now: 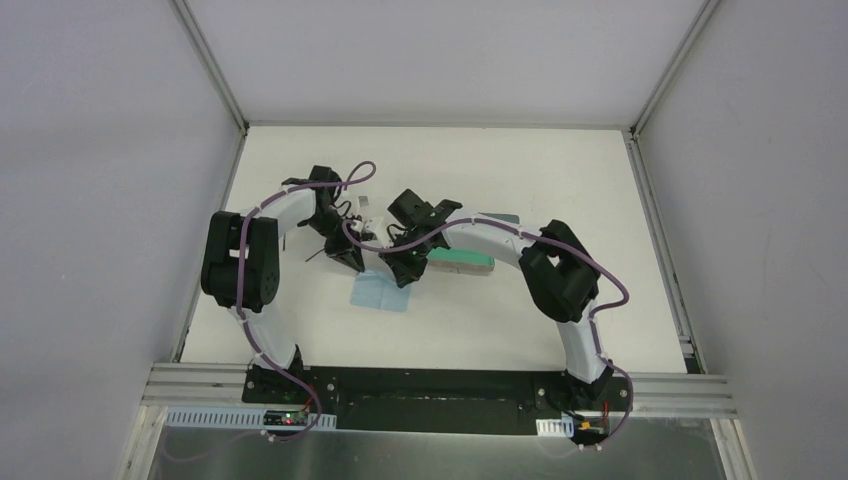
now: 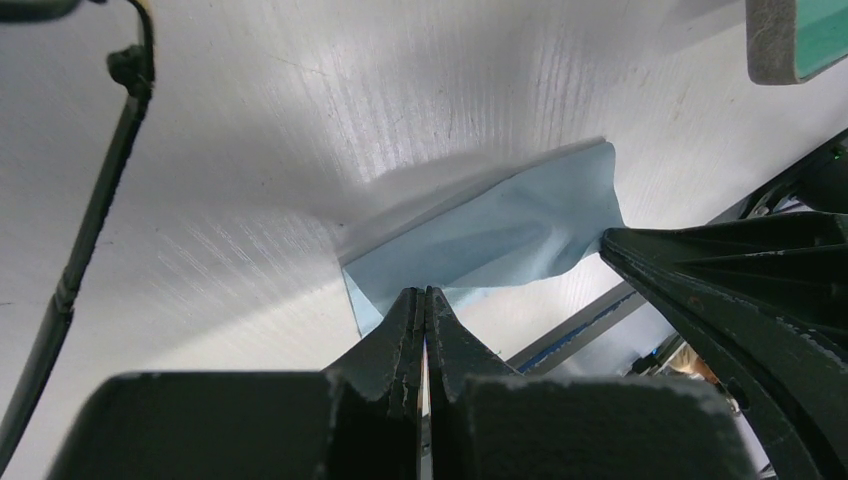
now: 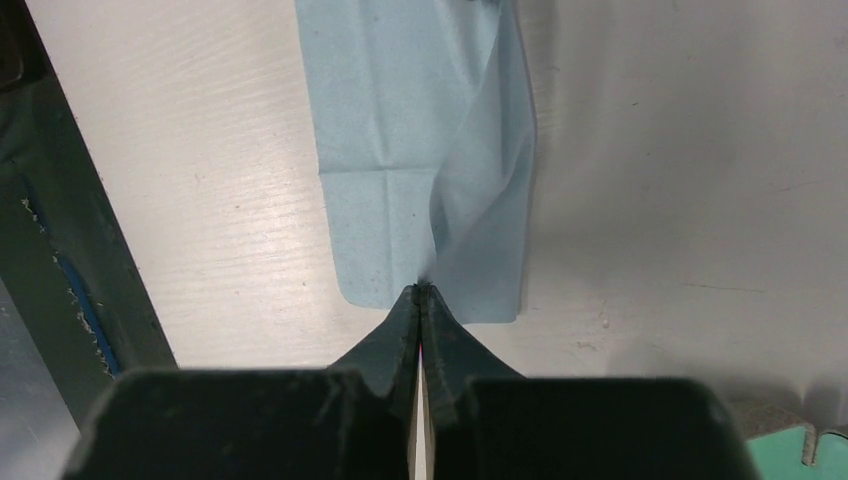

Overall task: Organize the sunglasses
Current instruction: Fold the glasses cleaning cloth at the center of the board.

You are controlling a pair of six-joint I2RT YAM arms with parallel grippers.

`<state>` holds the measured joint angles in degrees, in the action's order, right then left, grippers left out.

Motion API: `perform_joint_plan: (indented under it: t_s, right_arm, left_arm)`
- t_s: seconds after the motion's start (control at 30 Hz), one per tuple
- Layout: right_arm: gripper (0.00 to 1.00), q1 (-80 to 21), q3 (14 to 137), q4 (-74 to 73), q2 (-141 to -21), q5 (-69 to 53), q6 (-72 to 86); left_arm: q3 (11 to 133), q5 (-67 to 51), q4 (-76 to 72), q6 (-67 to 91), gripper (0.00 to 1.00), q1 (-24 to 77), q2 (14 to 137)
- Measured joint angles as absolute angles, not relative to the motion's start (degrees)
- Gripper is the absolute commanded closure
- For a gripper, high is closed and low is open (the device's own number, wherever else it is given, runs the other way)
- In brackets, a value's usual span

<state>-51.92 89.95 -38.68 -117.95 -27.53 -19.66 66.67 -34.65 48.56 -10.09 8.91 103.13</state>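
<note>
The left hand [image 2: 424, 292] pinches the edge of the light blue square cloth [image 2: 500, 235], the right hand [image 3: 420, 290] pinches a raised fold of that cloth, and one slender arm of the thin black wire-framed sunglasses [image 2: 92, 215] shows left of the left hand.

Far table [image 1: 520, 165] open; right tool [image 1: 404, 276], cloth [image 1: 381, 293], case [image 1: 462, 262] (half hidden) crowd centre.
</note>
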Motion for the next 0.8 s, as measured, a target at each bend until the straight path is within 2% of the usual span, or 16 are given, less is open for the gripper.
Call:
perform_joint_plan:
  t_s: [0.8]
  right_arm:
    - [1.00,-54.13,88.25,-38.59,-117.93,-27.99,-19.35]
  left_arm:
    - [66.61,-34.72,54.04,-13.93,1.00,8.91,103.15]
